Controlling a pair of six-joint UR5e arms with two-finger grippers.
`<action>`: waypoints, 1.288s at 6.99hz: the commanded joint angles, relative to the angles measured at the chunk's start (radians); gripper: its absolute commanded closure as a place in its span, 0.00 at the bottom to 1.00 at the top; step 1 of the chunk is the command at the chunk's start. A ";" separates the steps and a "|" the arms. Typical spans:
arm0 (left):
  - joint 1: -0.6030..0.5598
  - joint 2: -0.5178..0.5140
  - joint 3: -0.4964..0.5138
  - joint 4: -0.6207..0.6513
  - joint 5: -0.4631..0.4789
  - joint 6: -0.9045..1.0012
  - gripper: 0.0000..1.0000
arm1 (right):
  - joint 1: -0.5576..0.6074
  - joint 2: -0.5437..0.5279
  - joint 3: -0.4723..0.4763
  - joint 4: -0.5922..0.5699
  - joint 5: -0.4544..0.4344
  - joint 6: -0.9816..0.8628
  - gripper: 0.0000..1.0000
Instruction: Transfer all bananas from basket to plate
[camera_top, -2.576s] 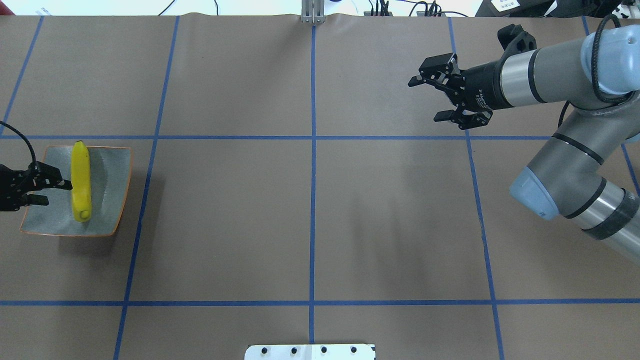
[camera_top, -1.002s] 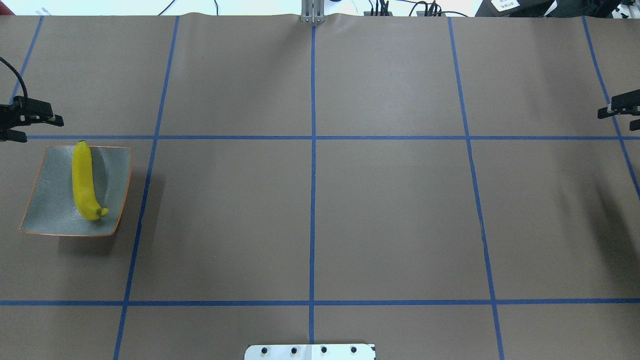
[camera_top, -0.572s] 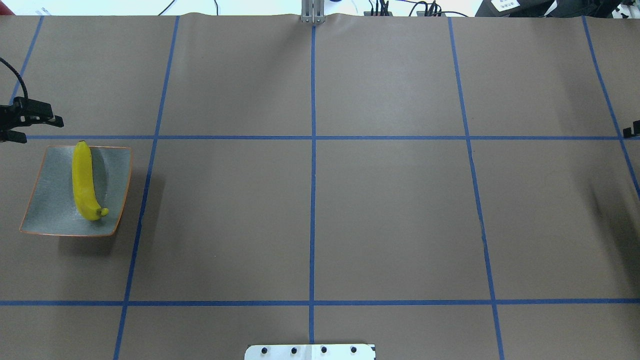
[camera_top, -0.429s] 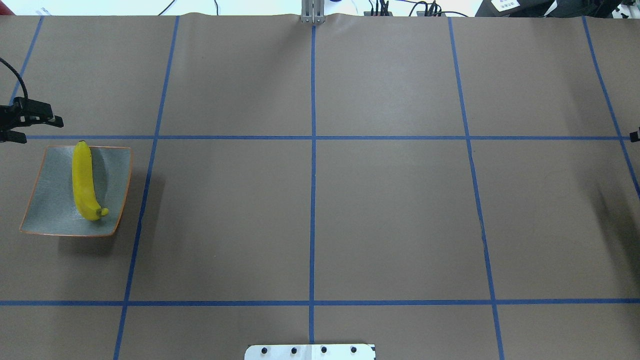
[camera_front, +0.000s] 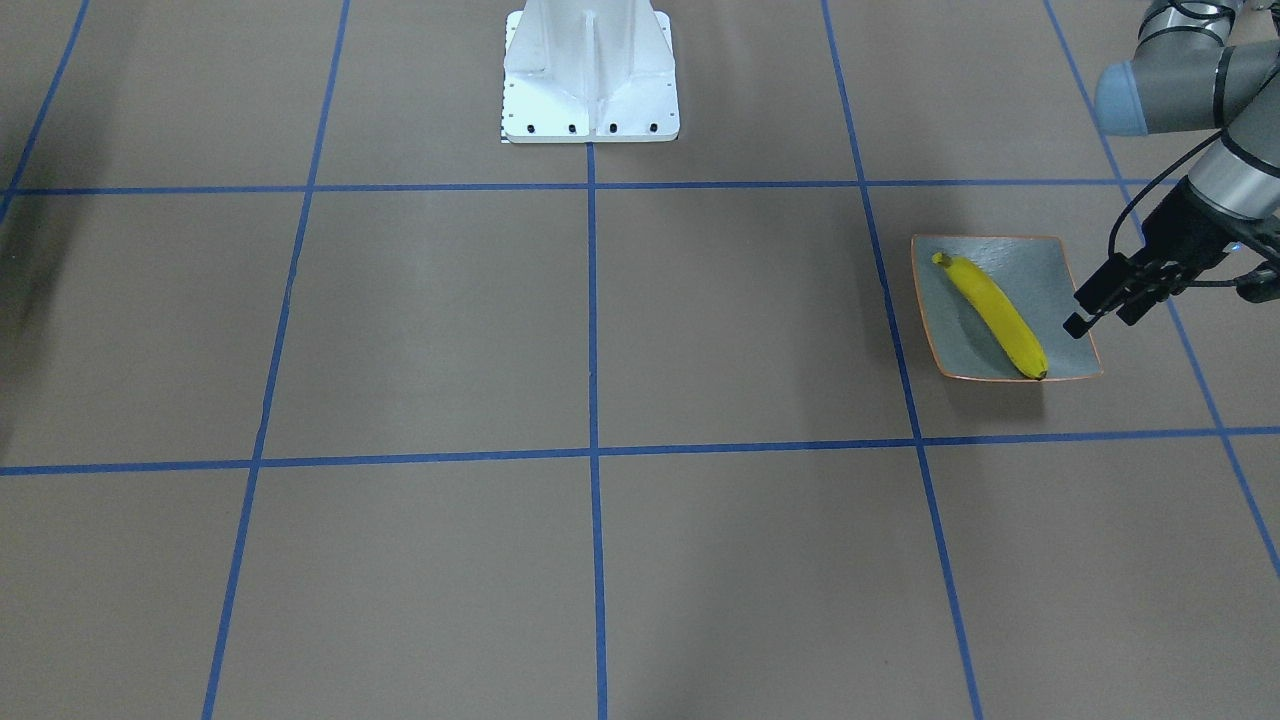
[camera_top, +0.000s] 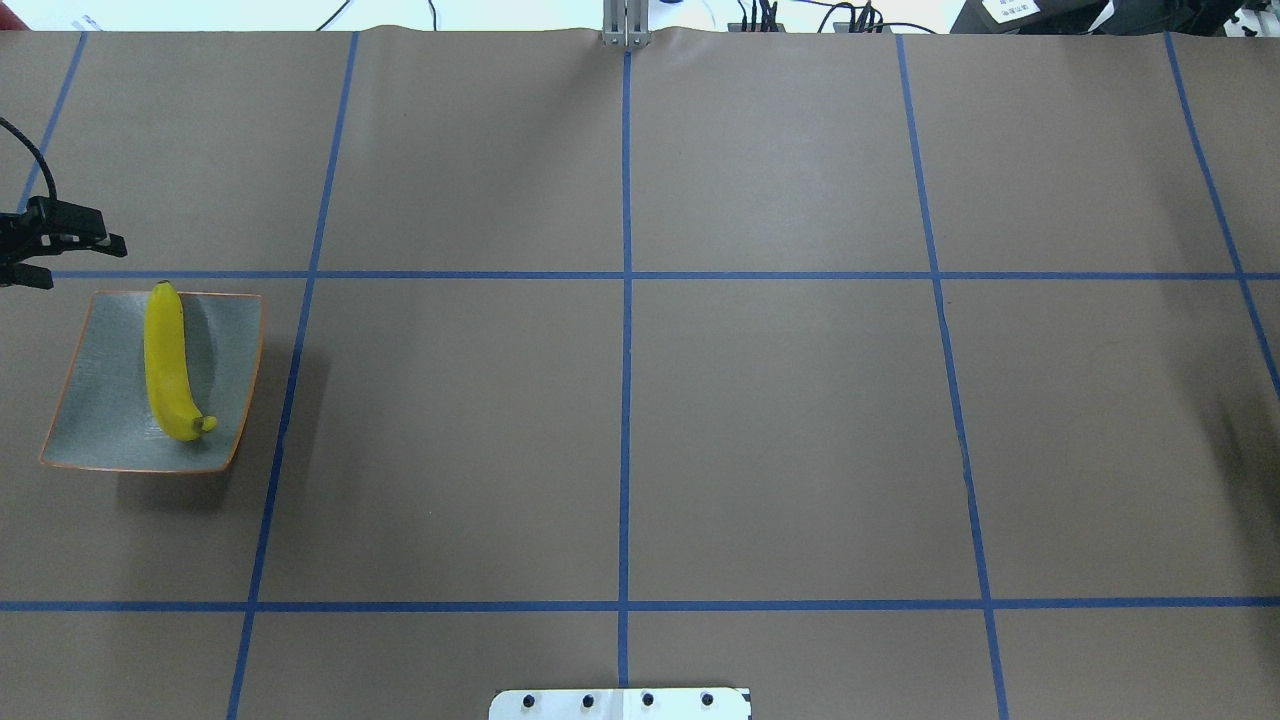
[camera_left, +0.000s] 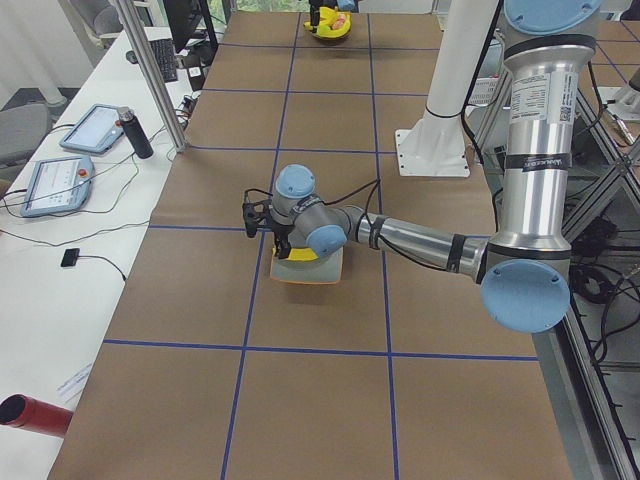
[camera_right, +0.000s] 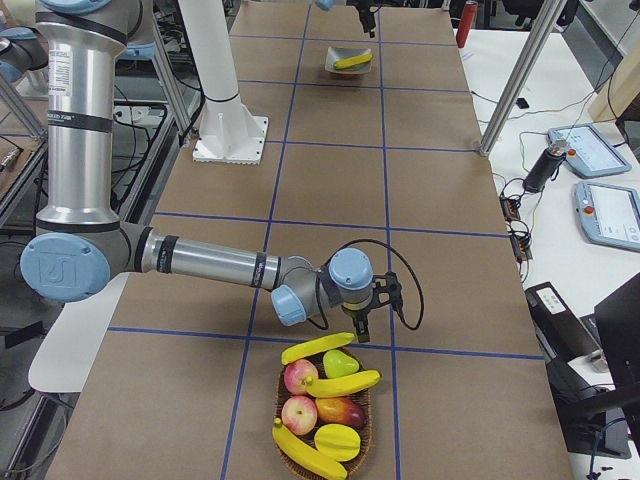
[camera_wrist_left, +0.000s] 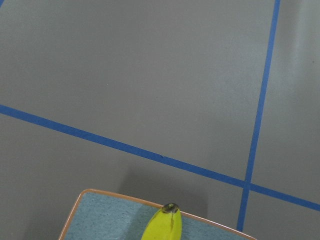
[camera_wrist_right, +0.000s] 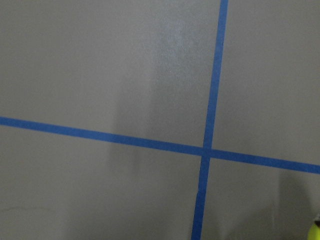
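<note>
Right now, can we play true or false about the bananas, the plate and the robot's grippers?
1. One banana lies on the plate. True.
2. The left gripper holds a banana. False: it is open and empty, near the plate.
3. The basket is empty. False: three bananas and other fruit lie in it.
4. The right gripper hangs close to the basket. True.
</note>
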 joint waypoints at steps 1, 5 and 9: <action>0.002 -0.001 0.011 -0.004 0.000 0.000 0.00 | -0.019 -0.013 0.000 0.000 0.026 -0.021 0.00; 0.008 -0.003 0.018 -0.011 0.000 -0.002 0.00 | -0.001 -0.013 -0.009 -0.026 -0.003 -0.108 0.00; 0.008 -0.001 0.029 -0.021 0.000 0.000 0.00 | -0.035 -0.036 -0.010 -0.042 -0.095 -0.159 0.04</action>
